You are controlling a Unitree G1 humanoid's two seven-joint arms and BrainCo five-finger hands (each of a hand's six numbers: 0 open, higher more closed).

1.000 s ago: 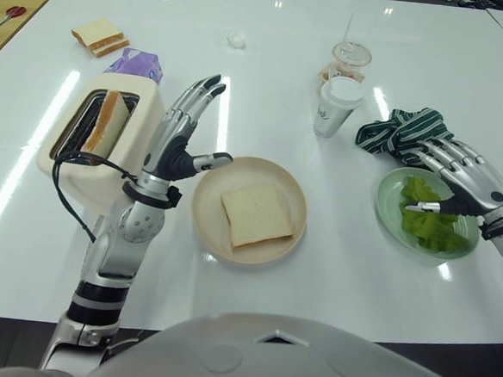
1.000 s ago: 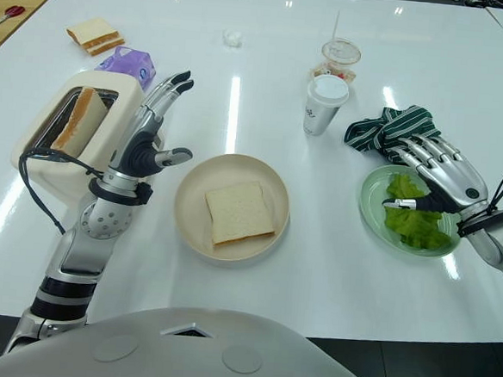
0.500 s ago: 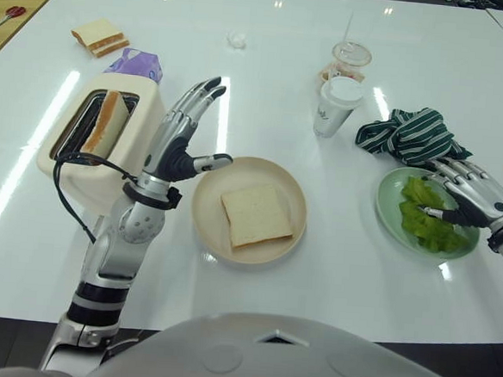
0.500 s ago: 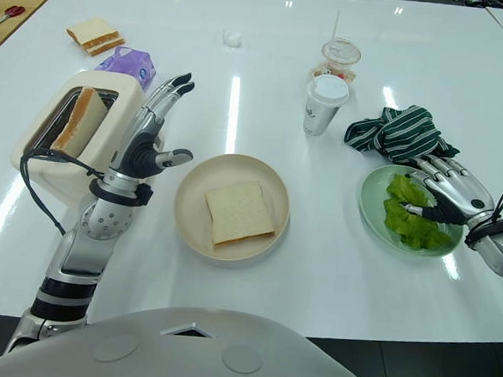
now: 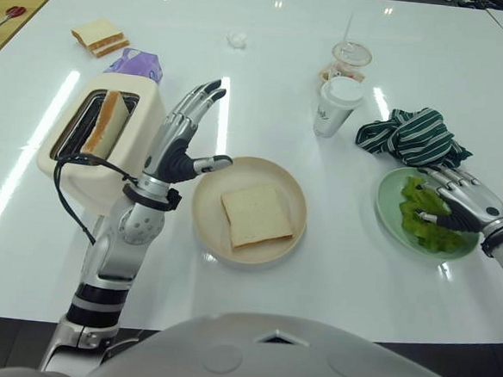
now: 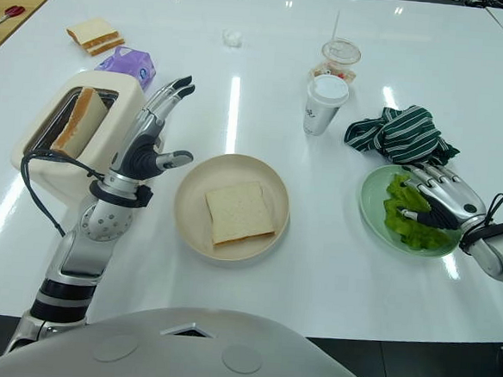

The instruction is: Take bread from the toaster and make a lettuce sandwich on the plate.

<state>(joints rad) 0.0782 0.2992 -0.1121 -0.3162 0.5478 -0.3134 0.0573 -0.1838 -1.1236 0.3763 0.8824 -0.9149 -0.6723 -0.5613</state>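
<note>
Working the lettuce step. Noting one bread slice [image 5: 256, 215] lying flat on the plate [image 5: 205, 215], near centre, and a second slice [image 5: 109, 122] standing in the slot of the toaster [image 5: 149, 104], far left. Resting the right hand [image 5: 466, 203] down on the lettuce [image 5: 419, 196] in the green dish [image 5: 386, 217], at right, and being unable to tell whether closed on a leaf or merely lying on it. Holding the left hand [image 5: 179, 136] upright between toaster and plate, fingers straight and apart, gripping nothing, touching neither.

Judging the next move as securing a leaf, lifting clear of the dish, carrying leftward and laying it on the plated slice — then fetching the toaster slice for the top. Flagging limp leaves as liable to slipping or dragging neighbours out.
</note>
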